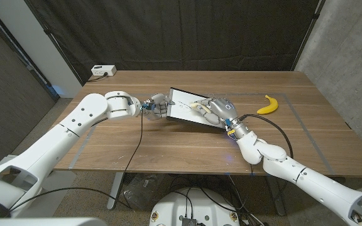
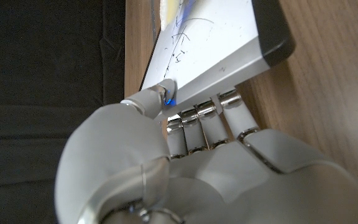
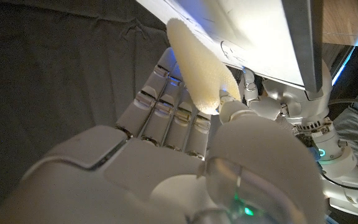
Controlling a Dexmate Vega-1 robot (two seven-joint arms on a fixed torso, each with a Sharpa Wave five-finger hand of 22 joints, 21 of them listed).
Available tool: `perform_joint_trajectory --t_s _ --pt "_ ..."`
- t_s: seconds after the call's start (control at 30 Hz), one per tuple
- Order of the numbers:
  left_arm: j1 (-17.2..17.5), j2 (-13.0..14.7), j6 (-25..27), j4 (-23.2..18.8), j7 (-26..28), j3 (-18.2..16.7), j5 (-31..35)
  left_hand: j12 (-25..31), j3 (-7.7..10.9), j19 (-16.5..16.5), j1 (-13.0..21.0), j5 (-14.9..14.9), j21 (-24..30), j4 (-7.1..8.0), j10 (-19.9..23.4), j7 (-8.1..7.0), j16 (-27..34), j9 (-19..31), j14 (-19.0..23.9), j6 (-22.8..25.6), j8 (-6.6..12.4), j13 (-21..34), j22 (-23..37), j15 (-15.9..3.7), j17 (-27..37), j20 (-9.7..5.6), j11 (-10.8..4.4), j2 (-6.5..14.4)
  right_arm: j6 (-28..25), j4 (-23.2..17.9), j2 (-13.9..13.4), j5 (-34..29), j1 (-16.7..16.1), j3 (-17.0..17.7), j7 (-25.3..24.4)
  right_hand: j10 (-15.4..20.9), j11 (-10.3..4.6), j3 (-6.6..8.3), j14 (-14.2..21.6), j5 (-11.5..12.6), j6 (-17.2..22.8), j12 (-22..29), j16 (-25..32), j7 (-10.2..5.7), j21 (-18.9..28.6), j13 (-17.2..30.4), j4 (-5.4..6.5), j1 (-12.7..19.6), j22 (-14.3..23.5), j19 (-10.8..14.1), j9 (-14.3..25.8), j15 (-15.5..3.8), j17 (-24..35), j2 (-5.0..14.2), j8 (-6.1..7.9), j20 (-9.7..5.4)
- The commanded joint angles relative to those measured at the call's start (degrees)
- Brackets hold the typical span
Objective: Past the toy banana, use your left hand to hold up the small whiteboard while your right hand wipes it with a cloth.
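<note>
While the head view looked down on the brown wooden table (image 1: 168, 150), the small white-faced whiteboard with its grey frame (image 1: 182, 111) stood tilted up near the middle, well apart from the yellow toy banana (image 1: 268, 105) lying toward the robot's right. The left hand (image 1: 158, 105) gripped the board's left edge, and the right hand (image 1: 217, 110) lay against its face. A white power strip (image 1: 103, 71) sat at the far edge.

From the left wrist view, the left hand (image 2: 185, 162) clasped the frame, thumb on the marked face and fingers (image 2: 204, 121) behind it.

From the right wrist view, the right hand (image 3: 185, 155) pinched a pale cream cloth (image 3: 201, 65) against the whiteboard (image 3: 253, 37). To wipe well, the right hand would probably need even pressure and slow strokes, with the left bracing firmly so the board did not swing away.
</note>
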Motion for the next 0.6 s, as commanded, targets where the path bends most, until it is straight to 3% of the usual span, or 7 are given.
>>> perform_joint_trajectory --t_s 0.03,0.6 --pt "0.2 -0.2 -0.4 -0.3 -0.6 0.0 0.4 0.3 0.34 0.5 -0.4 0.5 0.0 -0.04 0.1 1.74 0.1 0.2 0.2 1.9 -0.20 0.2 0.2 -0.15 0.1 -0.06 -0.20 0.1 -2.9 5.2 1.8 0.2 3.3 -3.9 -0.9 0.3 -0.40 0.15 0.2 -0.1 0.6 -0.2 -0.1 -0.73 0.4 0.2 0.36 0.1 0.2 0.2 0.2 -5.90 0.0 0.72 0.19 -6.71" --pt "-0.1 -0.6 -0.2 0.4 -1.9 0.1 0.6 0.3 0.47 0.4 -0.6 0.5 -0.3 0.03 -0.1 1.57 0.0 0.2 0.2 1.8 -0.26 0.2 0.2 -0.11 0.1 -0.07 -0.29 0.1 -1.6 5.5 -0.1 1.2 3.6 -6.5 0.8 0.4 -0.82 0.22 0.4 0.0 0.8 -0.4 0.0 -1.20 0.7 0.2 0.34 0.2 0.2 0.1 0.2 -5.94 0.0 0.65 0.16 -6.64"
